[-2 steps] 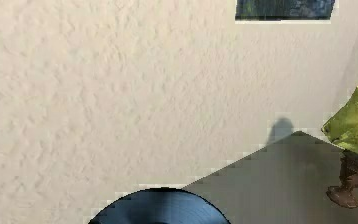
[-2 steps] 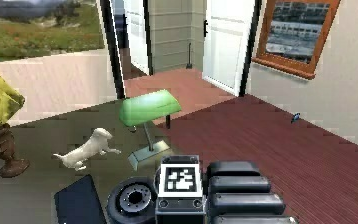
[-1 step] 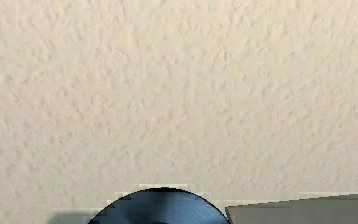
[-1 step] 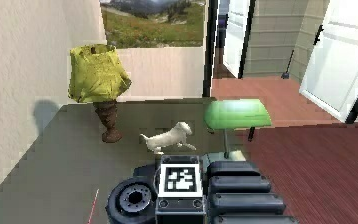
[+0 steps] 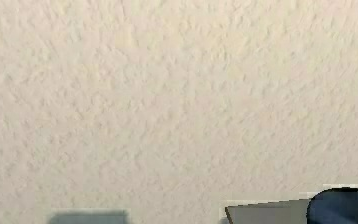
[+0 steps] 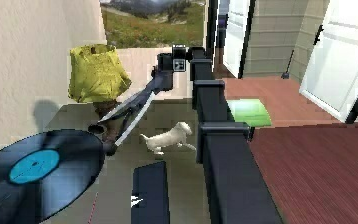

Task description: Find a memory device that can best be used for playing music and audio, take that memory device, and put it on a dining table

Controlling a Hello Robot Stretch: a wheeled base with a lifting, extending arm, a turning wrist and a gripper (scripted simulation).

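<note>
Step in hand, as judged: handling the vinyl record [image 6: 42, 170], the likeliest music-bearing thing here. Black disc, blue label, up off the grey table [image 6: 117, 188] and out past its edge, down and left of the 2 fingers, its rim right at their tips. Cannot tell whether tips and rim touch.

Cannot tell the state of the gripper either, nor whether anything is held.

To do it well:
- Probably best to have the disc by its near rim, since a thin flat plate offers nothing else to grasp.
- Whenever it is held, keep it raised while drawing the arm [image 6: 219, 130] back, to spare the surface a scrape.
- Mind 1 white dog figurine [image 6: 167, 137] just right of the fingers and 1 dark flat slab [image 6: 149, 195] below and right of them.
- Yellow bag [image 6: 95, 72] well above the fingers, likely no hindrance.
</note>
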